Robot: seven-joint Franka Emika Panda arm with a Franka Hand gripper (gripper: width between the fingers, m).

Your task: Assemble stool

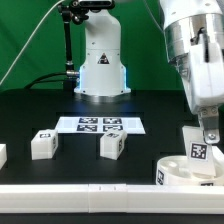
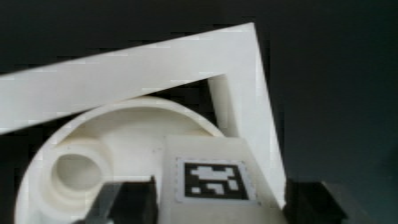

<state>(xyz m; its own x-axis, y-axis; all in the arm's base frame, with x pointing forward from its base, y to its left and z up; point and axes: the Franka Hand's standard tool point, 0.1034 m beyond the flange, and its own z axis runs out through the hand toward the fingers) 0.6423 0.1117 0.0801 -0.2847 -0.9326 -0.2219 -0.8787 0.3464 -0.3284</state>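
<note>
The claw (image 1: 207,135) is shut tight on one stool leg (image 1: 197,152), just above the round seat (image 1: 178,173) under it, so I think this leg is not fixed in yet, while a second leg (image 1: 112,145) and a third leg (image 1: 42,143) wait far away.

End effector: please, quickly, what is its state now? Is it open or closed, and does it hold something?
The end effector is closed, holding a leg over the seat.
</note>
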